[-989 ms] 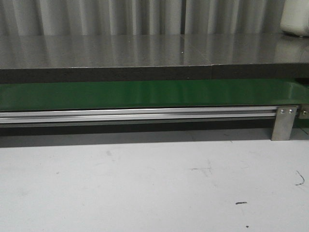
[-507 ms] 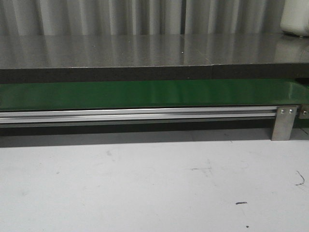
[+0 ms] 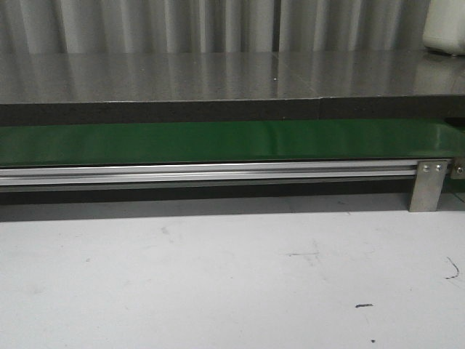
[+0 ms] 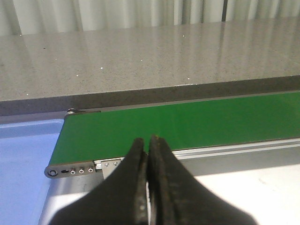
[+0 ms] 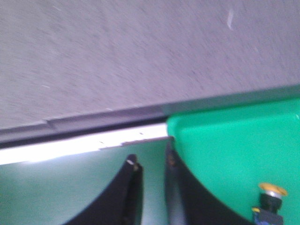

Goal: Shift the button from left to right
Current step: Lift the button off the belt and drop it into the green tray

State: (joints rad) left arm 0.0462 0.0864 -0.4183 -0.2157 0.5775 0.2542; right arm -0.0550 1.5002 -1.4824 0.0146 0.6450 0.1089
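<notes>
right gripper showing a narrow gap between its black fingers, gripping nothing, hanging over the seam where a bright green tray meets a pale metal edge. lying off to one side of that claw, inside the tray near its wall: the button, orange-yellow cap up on a dark body, apparently standing upright, only partly in frame. looking clearly nearer to the right arm than to the left, with bare tray floor between finger and button, so probably calling for a sideways shift and a wider opening before closing.

left gripper pressed nearly together, empty, pointing across the green conveyor belt toward a grey speckled countertop; blue bin sitting just past the belt's end roller. no button showing on the belt there.

front view catching neither arm nor button, only belt, aluminium rail and white table, leaving plenty of open room.
</notes>
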